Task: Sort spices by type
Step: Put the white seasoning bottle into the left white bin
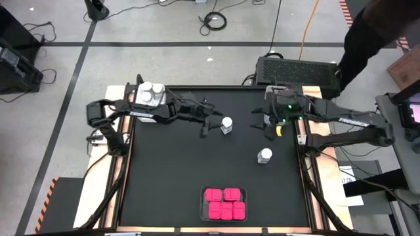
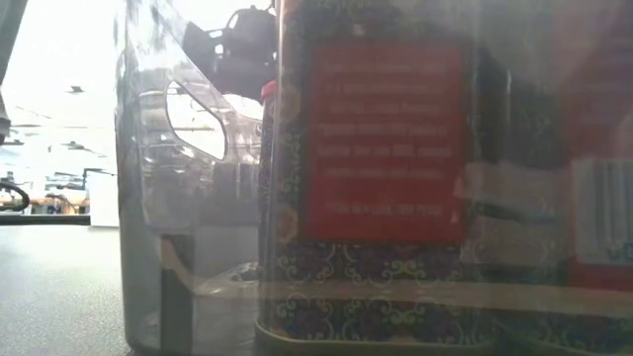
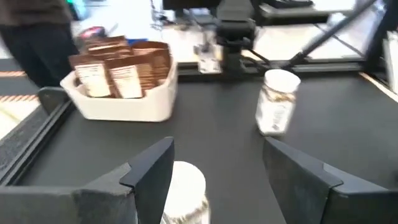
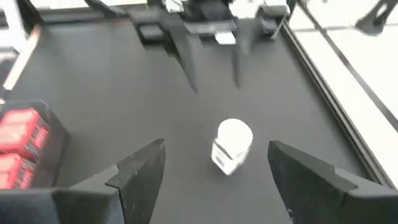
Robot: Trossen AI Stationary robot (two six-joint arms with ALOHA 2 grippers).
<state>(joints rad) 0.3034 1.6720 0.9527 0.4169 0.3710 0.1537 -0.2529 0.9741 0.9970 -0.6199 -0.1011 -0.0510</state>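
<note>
High view: black table point(image 1: 170, 170), grey floor point(image 1: 164, 62).

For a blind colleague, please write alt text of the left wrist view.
The open left gripper frames a white-lidded jar between its fingers. A second white-lidded jar stands farther off on the black table, beside a white tray of brown packets.

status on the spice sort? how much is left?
Mostly done. Pink boxes sit grouped in the near tray, brown packets fill the white tray, and white-lidded jars are gathered at the far left. In hand: the left gripper, jaws open, is at a loose clear jar. Left: that jar and another near the open right gripper.
</note>
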